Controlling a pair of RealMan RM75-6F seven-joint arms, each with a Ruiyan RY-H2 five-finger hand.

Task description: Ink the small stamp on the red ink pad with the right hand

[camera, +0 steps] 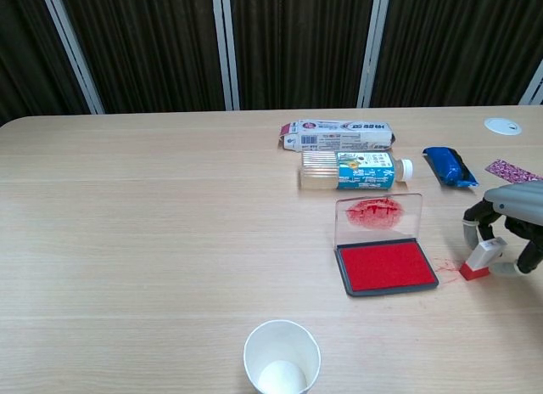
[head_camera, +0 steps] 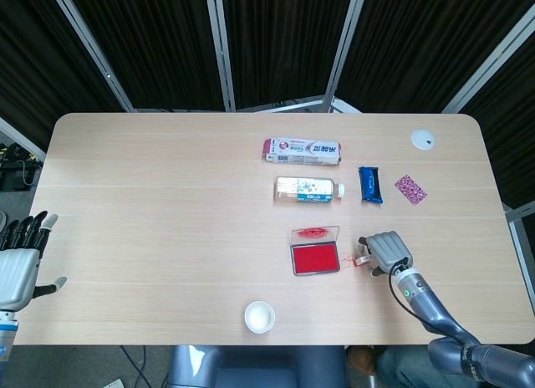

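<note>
The red ink pad [camera: 384,266] [head_camera: 315,259] lies open in the middle right of the table, its clear lid [camera: 378,216] standing upright with red smears on it. The small stamp [camera: 481,260] [head_camera: 363,258], white with a red base, stands tilted just right of the pad, its base touching the table. My right hand [camera: 514,224] [head_camera: 386,249] curls over it and holds its upper end between the fingers. At the far left edge of the head view, off the table, my left hand [head_camera: 18,262] holds nothing, fingers apart.
Behind the pad lie a plastic bottle [camera: 352,171] and a toothpaste box [camera: 338,135]. A blue packet [camera: 445,166], a purple packet [camera: 509,170] and a white disc [camera: 502,126] are at the right rear. A paper cup [camera: 282,358] stands near the front edge. Red ink smudges [camera: 446,265] mark the table beside the pad.
</note>
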